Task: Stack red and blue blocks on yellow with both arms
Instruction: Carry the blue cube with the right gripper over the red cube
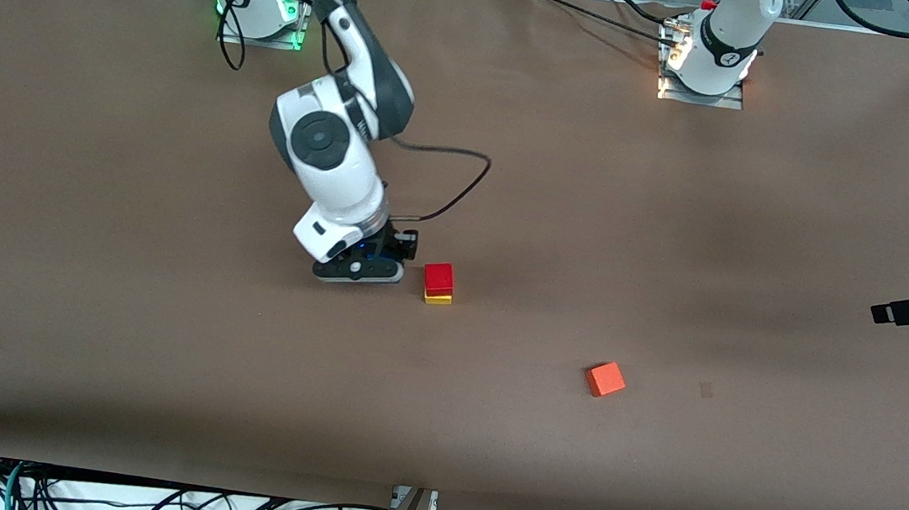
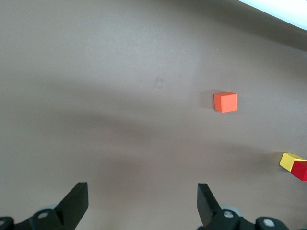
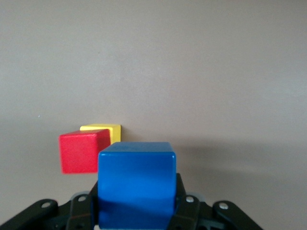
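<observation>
Right gripper [image 3: 136, 211] holds the small matte blue cube [image 3: 136, 182] clamped between its fingers, above and to the side of the deep red cube [image 1: 439, 277], which sits on the yellow cube [image 1: 439, 298]. We judge the cubes light, rigid, easily knocked: grip flat sides. Left gripper [image 2: 143, 203] waits, fingers apart. Brown worktop [image 1: 677, 228] is open; orange cube [image 1: 604, 379] well apart.
</observation>
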